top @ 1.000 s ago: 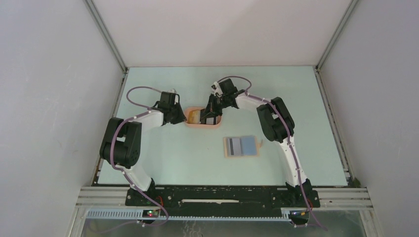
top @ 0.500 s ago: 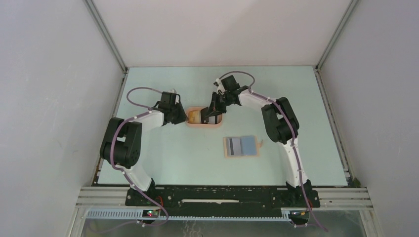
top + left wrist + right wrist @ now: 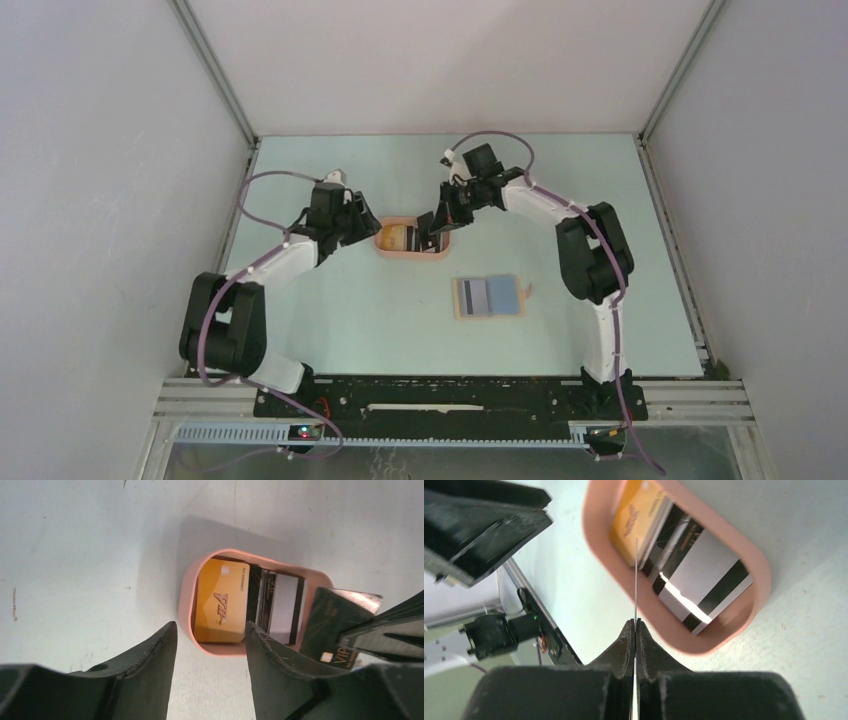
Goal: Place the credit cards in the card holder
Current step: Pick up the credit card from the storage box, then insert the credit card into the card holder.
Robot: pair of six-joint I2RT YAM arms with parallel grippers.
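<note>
Left wrist view looks down between the spread fingers of the left gripper (image 3: 210, 632), which hold nothing and touch nothing. Beneath the gap sits a peach tray (image 3: 186, 597) on the counter (image 3: 75, 555). Inside the tray a yellow-orange card (image 3: 222, 602) lies flat beside a black-and-white card (image 3: 282, 605). At the tray's far end a black card (image 3: 332, 617) with gold lettering hangs tilted, one corner lifted above the rim, pinched by the dark fingers coming in from the right. Right wrist view shows the right gripper (image 3: 635, 626) pressed together on that black card, which appears edge-on as a thin line reaching out over the tray rim. From above, the card holder (image 3: 488, 315) lies open on the counter, close to the tray, just off its near right corner, with a grey-striped card (image 3: 474, 295) and a blue card (image 3: 506, 295) side by side on it.
</note>
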